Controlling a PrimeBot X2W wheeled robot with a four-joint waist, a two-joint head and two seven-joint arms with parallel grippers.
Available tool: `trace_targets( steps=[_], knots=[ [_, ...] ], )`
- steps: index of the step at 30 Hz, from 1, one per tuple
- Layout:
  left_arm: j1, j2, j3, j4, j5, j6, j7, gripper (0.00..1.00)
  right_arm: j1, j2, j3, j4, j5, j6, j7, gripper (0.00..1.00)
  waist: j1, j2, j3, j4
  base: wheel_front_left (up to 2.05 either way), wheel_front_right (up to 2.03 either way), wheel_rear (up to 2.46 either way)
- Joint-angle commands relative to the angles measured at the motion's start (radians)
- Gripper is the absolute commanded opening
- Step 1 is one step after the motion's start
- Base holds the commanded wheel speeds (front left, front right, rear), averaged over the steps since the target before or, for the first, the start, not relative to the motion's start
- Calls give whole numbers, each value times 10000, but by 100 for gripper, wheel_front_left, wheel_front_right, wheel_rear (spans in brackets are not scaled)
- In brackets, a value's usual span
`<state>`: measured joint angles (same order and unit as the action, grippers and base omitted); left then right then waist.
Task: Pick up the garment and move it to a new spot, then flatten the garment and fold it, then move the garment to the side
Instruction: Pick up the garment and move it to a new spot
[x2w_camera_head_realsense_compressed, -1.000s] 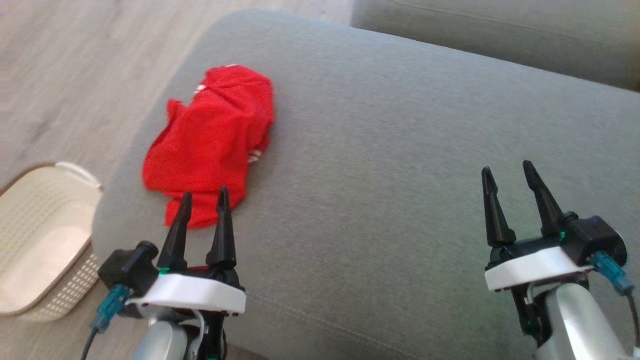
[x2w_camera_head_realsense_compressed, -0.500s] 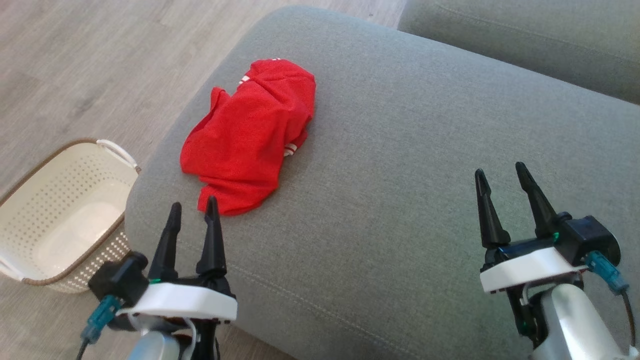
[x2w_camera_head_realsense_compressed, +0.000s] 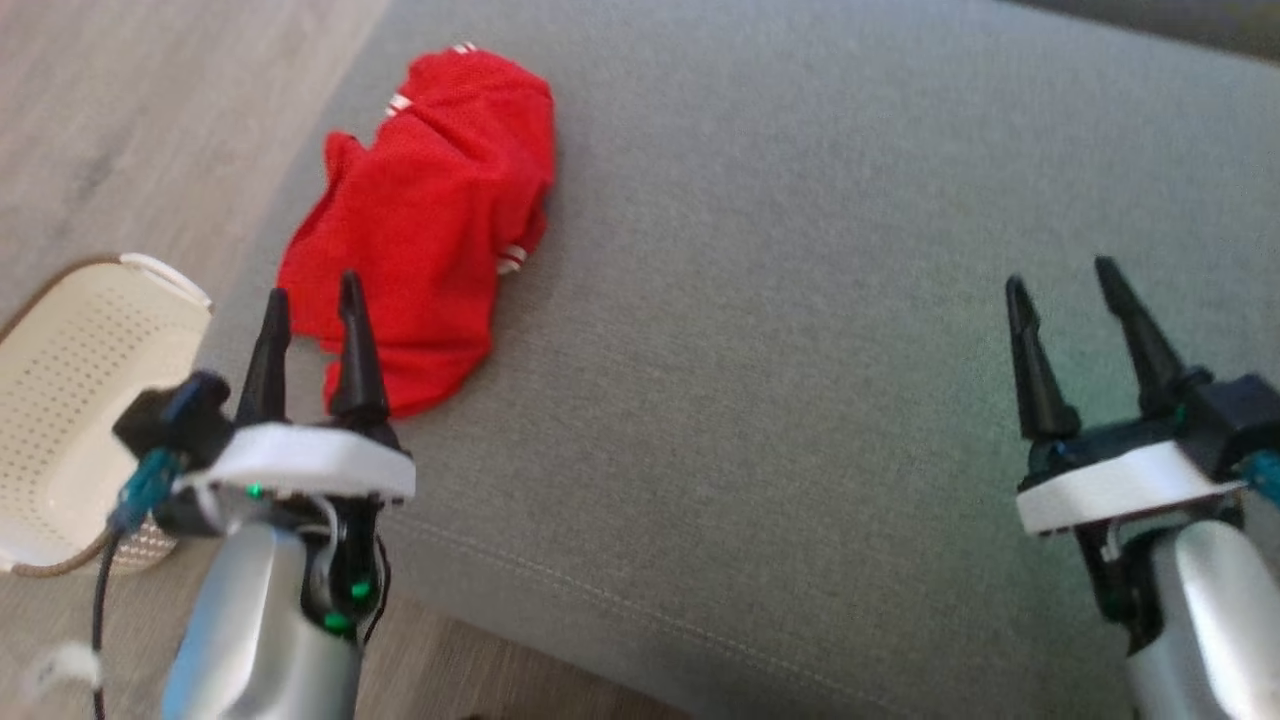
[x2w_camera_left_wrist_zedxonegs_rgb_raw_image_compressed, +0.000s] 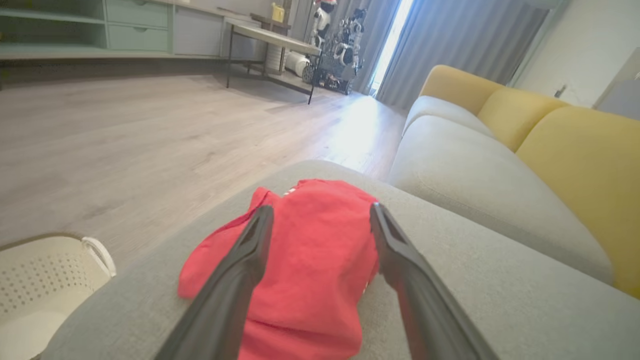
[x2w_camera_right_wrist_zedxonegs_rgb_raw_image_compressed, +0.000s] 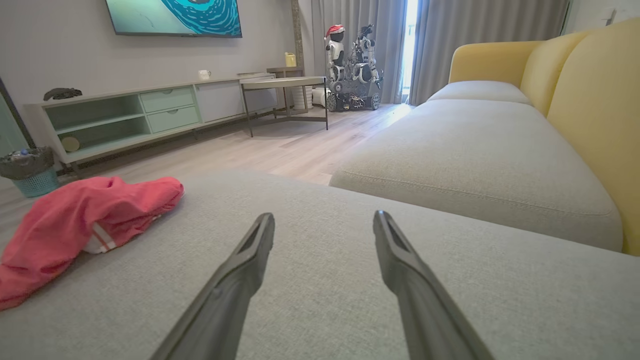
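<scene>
A red garment (x2w_camera_head_realsense_compressed: 425, 215) with white stripes lies crumpled in a heap at the left edge of a grey seat cushion (x2w_camera_head_realsense_compressed: 780, 350). It sits too close to that edge to spread out, which is likely why the task first calls for a new spot. The left gripper (x2w_camera_head_realsense_compressed: 312, 287) hangs over the cushion's near left corner, its two dark fingers spread wide and empty and aimed at the cloth. In the left wrist view the fingers frame the heap on both sides, the near part lying back behind the tips. Whether they touch it cannot be told. The right gripper (x2w_camera_head_realsense_compressed: 1059, 275), equally wide and empty, waits over the cushion's bare right part, well apart from the garment — probably keeping out of the way. A pale perforated basket (x2w_camera_head_realsense_compressed: 70, 350) stands on the floor just beside the cushion's left edge.
</scene>
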<state>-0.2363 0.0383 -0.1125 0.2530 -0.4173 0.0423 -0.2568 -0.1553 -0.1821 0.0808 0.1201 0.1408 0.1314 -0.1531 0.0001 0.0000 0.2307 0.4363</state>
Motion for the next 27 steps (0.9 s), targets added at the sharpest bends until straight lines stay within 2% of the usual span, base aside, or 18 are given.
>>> trace_targets(
  steps=[1,7,13,20,22,23,24,25,27],
  knots=[
    [-525,120,406,141,-172,-58,21,100,-401,-154,172,-527,-62,-7,71,100,-1,0,539,-314,0,0,0],
    [-2439,428,765,2088,-602,-39,642,100,-596,-482,-46,-1412,-68,-7,444,100,-1,0,1505,-655,0,0,0],
    [-3862,990,1020,4041,-761,59,1235,100,-777,-633,58,-1858,-89,-7,616,100,-1,0,2075,-1091,0,0,0],
    [-4960,1447,1225,5999,-849,155,1194,100,-877,-549,117,-1925,-102,-7,569,100,-1,0,2302,-1510,0,0,0],
    [-5153,1498,1259,6424,-924,63,1163,100,-885,-517,103,-1888,-108,-7,526,100,-1,0,2310,-1590,0,0,0],
    [-5230,1518,1248,6626,-955,-28,1179,69,-891,-499,103,-1861,-109,-7,498,100,-1,0,2297,-1629,0,0,0],
    [-5292,1541,1239,6799,-972,-107,1137,8,-897,-478,102,-1826,-108,-7,466,100,-1,0,2272,-1665,0,0,0],
    [-5342,1562,1222,6951,-975,-180,1065,0,-900,-454,100,-1788,-106,-7,434,100,-1,0,2243,-1693,0,0,0],
    [-5442,1618,1234,7157,-996,-321,777,0,-909,-394,96,-1689,-97,-7,359,100,-1,0,2165,-1740,0,0,0]
  ],
)
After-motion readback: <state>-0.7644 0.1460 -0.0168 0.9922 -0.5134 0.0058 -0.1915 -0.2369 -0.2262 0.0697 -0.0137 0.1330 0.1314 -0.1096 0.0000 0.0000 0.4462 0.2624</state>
